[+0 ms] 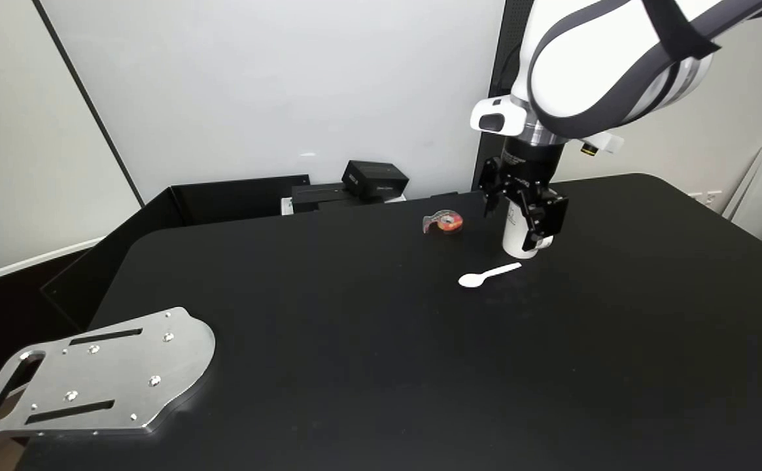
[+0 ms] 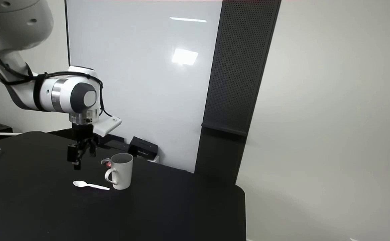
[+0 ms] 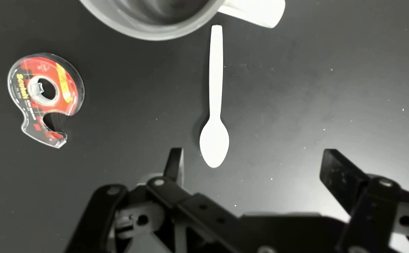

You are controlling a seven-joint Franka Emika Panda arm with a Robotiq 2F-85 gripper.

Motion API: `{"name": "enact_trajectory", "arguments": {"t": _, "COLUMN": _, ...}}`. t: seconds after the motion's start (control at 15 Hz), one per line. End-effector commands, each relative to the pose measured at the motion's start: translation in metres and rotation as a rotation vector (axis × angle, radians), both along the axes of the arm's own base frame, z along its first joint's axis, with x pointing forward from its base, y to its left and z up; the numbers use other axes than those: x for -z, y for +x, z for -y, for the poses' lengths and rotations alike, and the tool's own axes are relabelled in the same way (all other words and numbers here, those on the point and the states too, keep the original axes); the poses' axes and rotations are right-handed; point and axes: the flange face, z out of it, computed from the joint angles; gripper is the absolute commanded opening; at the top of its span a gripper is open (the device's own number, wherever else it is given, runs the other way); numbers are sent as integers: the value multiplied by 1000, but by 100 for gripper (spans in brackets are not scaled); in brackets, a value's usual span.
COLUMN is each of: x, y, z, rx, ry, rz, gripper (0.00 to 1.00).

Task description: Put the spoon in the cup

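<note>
Nearest in the wrist view, at 6 o'clock, is a black two-fingered gripper (image 3: pixel 253 160), its fingers (image 3: pixel 341 177) spread wide and holding nothing. In an exterior view it hangs above a matte black tabletop (image 2: pixel 181 207). At 11 o'clock from the gap, touching neither finger, a small white plastic-looking spoon (image 3: pixel 216 88) with oval bowl and thin straight handle lies flat. Its long axis runs from 6 to 12 o'clock, bowl toward 6, handle toward 12. Just beside the handle's end, at 11 o'clock from the spoon's middle, stands a plain white cylindrical mug (image 3: pixel 155 31), its side handle at roughly 3. Well apart, at 9 o'clock, lies a clear plastic tape dispenser (image 3: pixel 37 109) with red-and-black labelling. Farthest, in both exterior views, a black rectangular box (image 1: pixel 375 180) sits beyond the tabletop's edge.
</note>
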Motion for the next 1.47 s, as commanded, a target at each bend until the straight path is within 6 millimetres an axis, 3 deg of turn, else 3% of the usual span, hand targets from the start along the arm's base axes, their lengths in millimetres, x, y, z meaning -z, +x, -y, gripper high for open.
{"name": "enact_trajectory", "arguments": {"t": 0.0, "x": 0, "y": 0, "z": -1, "rx": 0, "ry": 0, "rz": -1, "gripper": 100}}
{"name": "enact_trajectory", "arguments": {"t": 0.2, "x": 0, "y": 0, "z": -1, "rx": -1, "ry": 0, "rz": -2, "gripper": 100}}
{"name": "enact_trajectory", "arguments": {"t": 0.67, "x": 31, "y": 0, "z": -4, "rx": -125, "ry": -13, "rz": 53, "gripper": 100}}
{"name": "enact_trajectory", "arguments": {"t": 1.07, "x": 55, "y": 2, "z": 4, "rx": -125, "ry": -19, "rz": 38, "gripper": 100}}
{"name": "enact_trajectory", "arguments": {"t": 1.4, "x": 60, "y": 9, "z": 14, "rx": -116, "ry": -25, "rz": 63, "gripper": 100}}
